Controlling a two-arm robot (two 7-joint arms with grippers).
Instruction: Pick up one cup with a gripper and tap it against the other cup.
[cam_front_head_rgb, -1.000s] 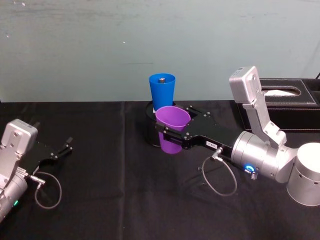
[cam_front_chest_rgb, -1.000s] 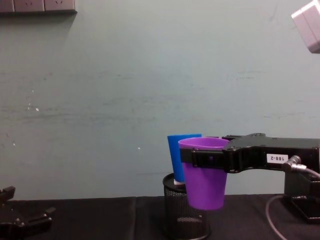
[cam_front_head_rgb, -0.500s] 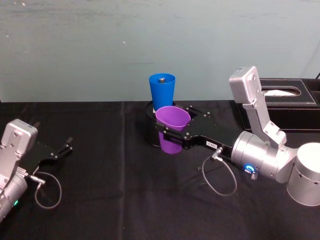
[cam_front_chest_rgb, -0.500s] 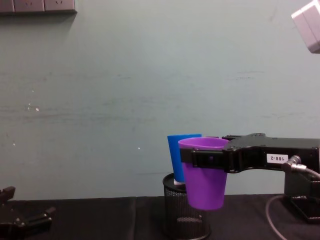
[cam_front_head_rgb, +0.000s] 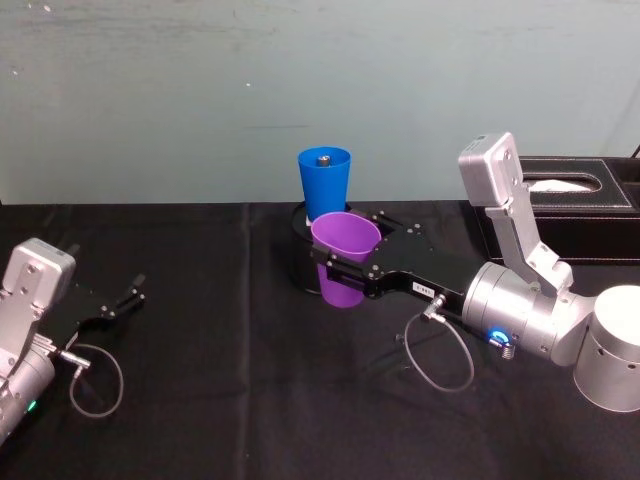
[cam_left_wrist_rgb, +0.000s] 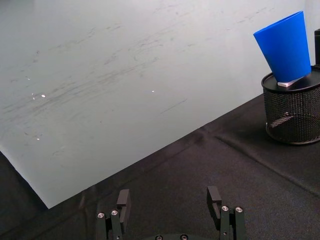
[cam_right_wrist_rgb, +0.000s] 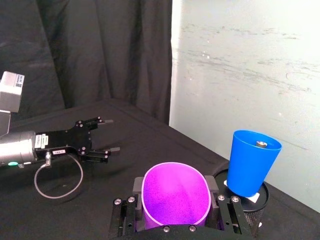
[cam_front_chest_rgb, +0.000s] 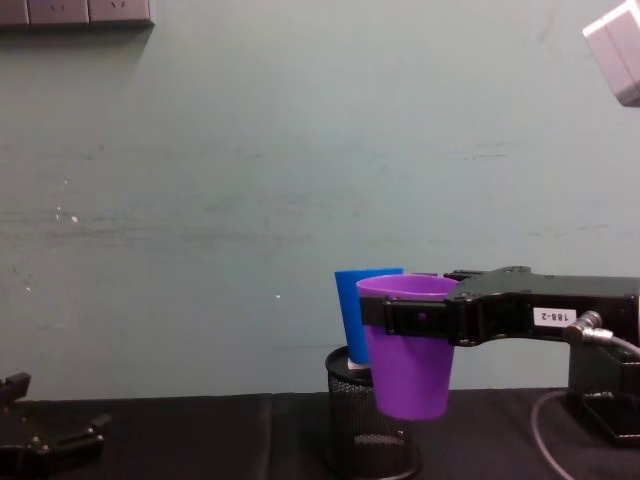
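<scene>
My right gripper (cam_front_head_rgb: 342, 272) is shut on the purple cup (cam_front_head_rgb: 346, 250) and holds it upright above the table, its fingers clamping the cup just below the rim (cam_front_chest_rgb: 408, 318). The blue cup (cam_front_head_rgb: 324, 180) stands upright on a black wire-mesh pen holder (cam_front_chest_rgb: 348, 425), directly behind the purple cup (cam_front_chest_rgb: 412, 375). In the right wrist view a small gap separates the purple cup (cam_right_wrist_rgb: 175, 205) from the blue cup (cam_right_wrist_rgb: 252, 162). My left gripper (cam_front_head_rgb: 130, 298) rests low over the table at the far left, open and holding nothing (cam_left_wrist_rgb: 170, 202).
A black tissue box (cam_front_head_rgb: 570, 205) sits at the back right, behind my right arm. A loop of cable (cam_front_head_rgb: 438, 355) hangs under the right wrist. The black cloth covers the table, and a pale wall rises close behind the pen holder (cam_left_wrist_rgb: 292, 117).
</scene>
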